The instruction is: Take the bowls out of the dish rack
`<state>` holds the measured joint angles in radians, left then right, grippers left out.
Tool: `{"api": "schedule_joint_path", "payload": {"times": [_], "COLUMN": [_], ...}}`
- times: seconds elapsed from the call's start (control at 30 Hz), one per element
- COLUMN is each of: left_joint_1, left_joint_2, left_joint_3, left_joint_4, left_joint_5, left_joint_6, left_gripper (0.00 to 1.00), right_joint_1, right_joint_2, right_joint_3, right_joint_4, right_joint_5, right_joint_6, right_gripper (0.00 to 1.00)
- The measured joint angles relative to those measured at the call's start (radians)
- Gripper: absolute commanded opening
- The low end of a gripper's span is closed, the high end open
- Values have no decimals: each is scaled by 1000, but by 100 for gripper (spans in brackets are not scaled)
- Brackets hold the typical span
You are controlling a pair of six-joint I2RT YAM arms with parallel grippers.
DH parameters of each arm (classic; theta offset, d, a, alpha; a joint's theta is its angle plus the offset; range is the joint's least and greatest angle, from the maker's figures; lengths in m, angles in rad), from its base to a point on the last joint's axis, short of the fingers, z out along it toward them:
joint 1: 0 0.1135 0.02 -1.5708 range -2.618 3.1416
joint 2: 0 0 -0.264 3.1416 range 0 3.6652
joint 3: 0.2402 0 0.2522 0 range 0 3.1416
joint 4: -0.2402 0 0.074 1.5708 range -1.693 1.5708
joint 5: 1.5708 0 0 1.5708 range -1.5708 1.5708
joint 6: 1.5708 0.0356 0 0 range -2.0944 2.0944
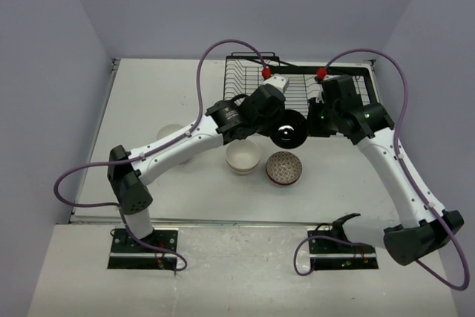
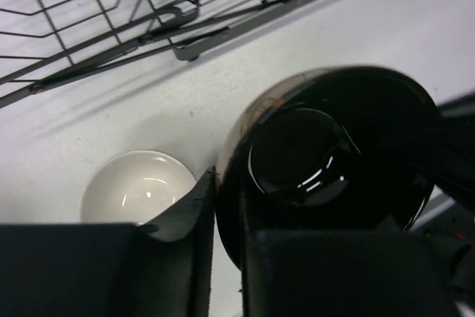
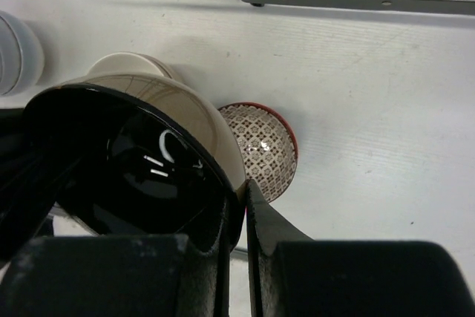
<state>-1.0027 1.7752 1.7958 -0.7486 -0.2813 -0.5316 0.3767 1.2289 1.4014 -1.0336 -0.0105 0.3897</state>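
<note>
Black bowl (image 1: 289, 133) was held above the table (image 1: 148, 109), just in front of the dish rack (image 1: 297, 79), with its dark inside facing up. It is round, so no long axis. Left gripper (image 2: 223, 183) was narrow, pinching the near-left rim; left arm reached in from the left, elbow low. Right gripper (image 3: 241, 198) was clamped on the opposite rim, arm bent in from the right. White bowl (image 1: 243, 157) and red-patterned bowl (image 1: 284, 168) sat upright below it, side by side with a small gap. Another pale bowl (image 1: 172, 135) was partly hidden under the left arm.
</note>
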Motion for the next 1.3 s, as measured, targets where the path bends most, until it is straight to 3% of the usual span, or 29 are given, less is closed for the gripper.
{"api": "schedule_joint_path", "payload": {"times": [0.03, 0.2, 0.37, 0.47, 0.6, 0.87, 1.3], "left_joint_1": [0, 1, 1, 14, 74, 228, 338], "left_joint_2": [3, 21, 38, 41, -7, -248, -278], "left_joint_3": [3, 17, 32, 18, -95, -437, -597], "left_joint_4": [3, 4, -24, -68, -52, -18, 122], "left_joint_5": [-14, -40, -57, -60, -17, 108, 261], "left_joint_6": [-5, -7, 4, 16, 19, 19, 18], "left_gripper": [0, 0, 0, 0, 0, 0, 0], "right_joint_1": [3, 9, 9, 9, 7, -16, -16], "right_joint_2": [0, 5, 3, -13, -47, -130, -161], "right_joint_3": [0, 0, -1, -1, -6, -43, -79], "right_joint_4": [-3, -5, 30, 61, 71, 77, 85], "right_joint_5": [-2, 3, 6, 1, 28, 72, 72], "right_joint_6": [6, 23, 25, 19, 14, 14, 9], "right_gripper": [0, 0, 60, 73, 76, 76, 77]}}
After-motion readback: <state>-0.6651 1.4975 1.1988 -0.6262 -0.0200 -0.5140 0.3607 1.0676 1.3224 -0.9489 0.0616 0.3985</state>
